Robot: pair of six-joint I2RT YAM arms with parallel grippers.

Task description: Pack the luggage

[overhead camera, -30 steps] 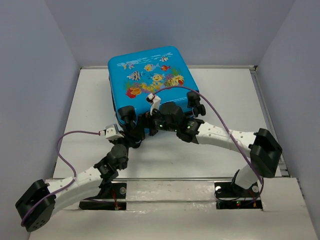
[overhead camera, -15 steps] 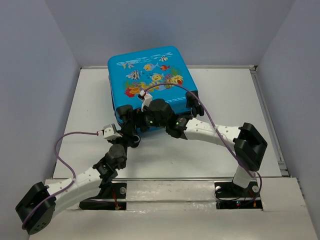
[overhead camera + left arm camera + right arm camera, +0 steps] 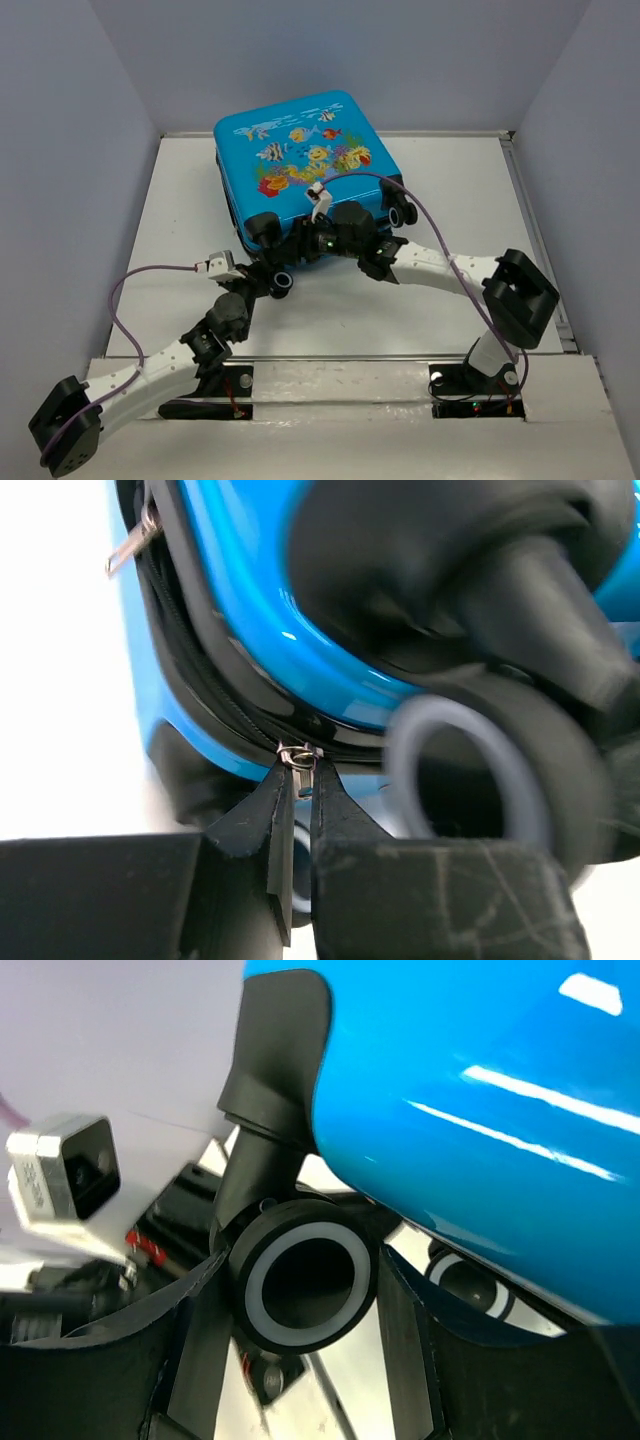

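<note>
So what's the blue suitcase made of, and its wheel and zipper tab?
The luggage: probably hard glossy plastic, with sharp white reflections. The wheel: matte black rubber or plastic, pale ring; can't tell which. The zipper pull: likely metal, small and silvery.

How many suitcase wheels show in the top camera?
3. One wheel at the near-left corner of the luggage, a second wheel at its near-right corner, a third wheel lower, below the grippers. Another may be hidden under the arms.
</note>
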